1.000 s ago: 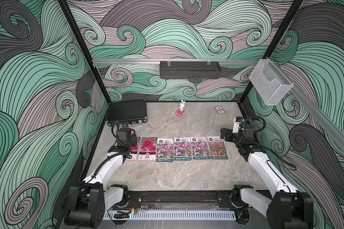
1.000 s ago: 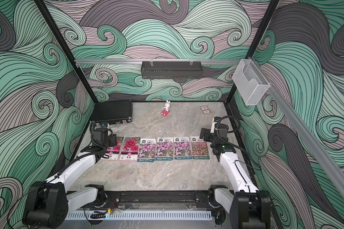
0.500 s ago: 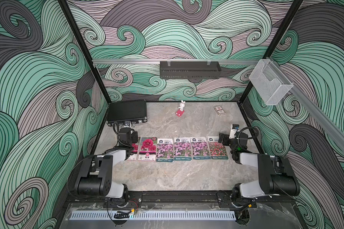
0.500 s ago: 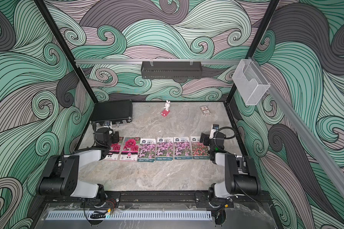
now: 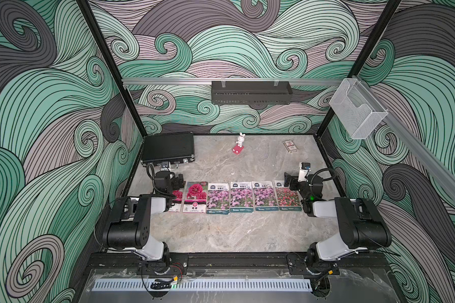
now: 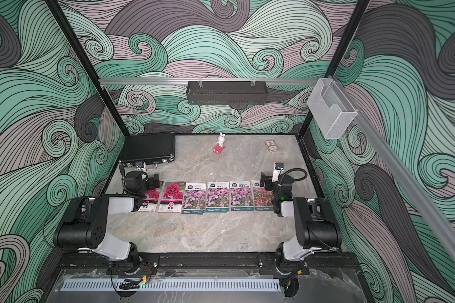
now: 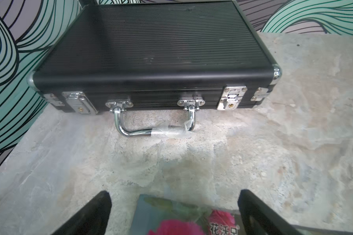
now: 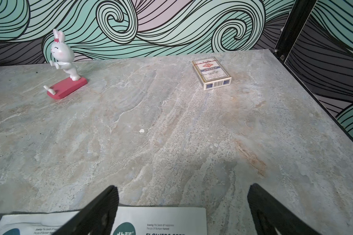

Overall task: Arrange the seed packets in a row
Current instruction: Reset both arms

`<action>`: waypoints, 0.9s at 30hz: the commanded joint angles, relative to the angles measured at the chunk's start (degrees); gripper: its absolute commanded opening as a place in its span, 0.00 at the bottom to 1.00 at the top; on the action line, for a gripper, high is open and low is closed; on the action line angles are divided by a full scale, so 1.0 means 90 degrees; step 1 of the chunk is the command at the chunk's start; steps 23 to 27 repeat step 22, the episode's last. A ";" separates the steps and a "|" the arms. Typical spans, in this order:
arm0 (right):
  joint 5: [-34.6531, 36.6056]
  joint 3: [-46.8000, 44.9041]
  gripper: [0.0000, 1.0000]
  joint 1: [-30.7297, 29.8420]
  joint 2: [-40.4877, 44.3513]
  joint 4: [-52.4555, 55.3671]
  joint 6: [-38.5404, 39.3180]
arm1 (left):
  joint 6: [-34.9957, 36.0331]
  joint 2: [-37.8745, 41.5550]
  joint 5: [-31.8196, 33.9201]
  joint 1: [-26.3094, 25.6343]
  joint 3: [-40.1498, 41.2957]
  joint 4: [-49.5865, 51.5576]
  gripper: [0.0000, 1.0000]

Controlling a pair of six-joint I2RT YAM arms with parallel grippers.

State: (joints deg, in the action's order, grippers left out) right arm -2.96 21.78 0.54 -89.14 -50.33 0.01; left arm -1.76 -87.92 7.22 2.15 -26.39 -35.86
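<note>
Six seed packets (image 5: pixel 237 196) lying side by side on the table (image 5: pixel 221 233). Left claw (image 7: pixel 174 201) open wide, right claw (image 8: pixel 183 193) open wide, both gripping nothing.

**Six packets, five single items, two arms**

The seed packets (image 5: pixel 241 196) number six: two magenta packets (image 5: pixel 195 196), three purple-pink packets (image 5: pixel 218 198) and one red-pink packet (image 5: pixel 286 195). Everything else comes singly: one black case (image 5: pixel 168 148), one rabbit figurine (image 5: pixel 239 143), one card box (image 5: pixel 290 145), one black tray (image 5: pixel 251 92) and one clear wire holder (image 5: pixel 357 115). The robot arms count two, a left arm (image 5: pixel 132 225) and a right arm (image 5: pixel 352 225).
</note>
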 commanded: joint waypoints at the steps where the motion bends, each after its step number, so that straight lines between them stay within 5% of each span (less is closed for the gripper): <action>1: 0.0269 0.0069 1.00 -0.0081 0.0028 -0.0133 0.0125 | -0.0050 0.0018 -0.0092 0.0034 -0.0153 -0.0183 0.99; 27: 0.0266 0.0124 1.00 -0.0118 -0.0002 -0.0080 0.0192 | -0.0056 0.0014 -0.0089 0.0034 -0.0142 -0.0186 0.99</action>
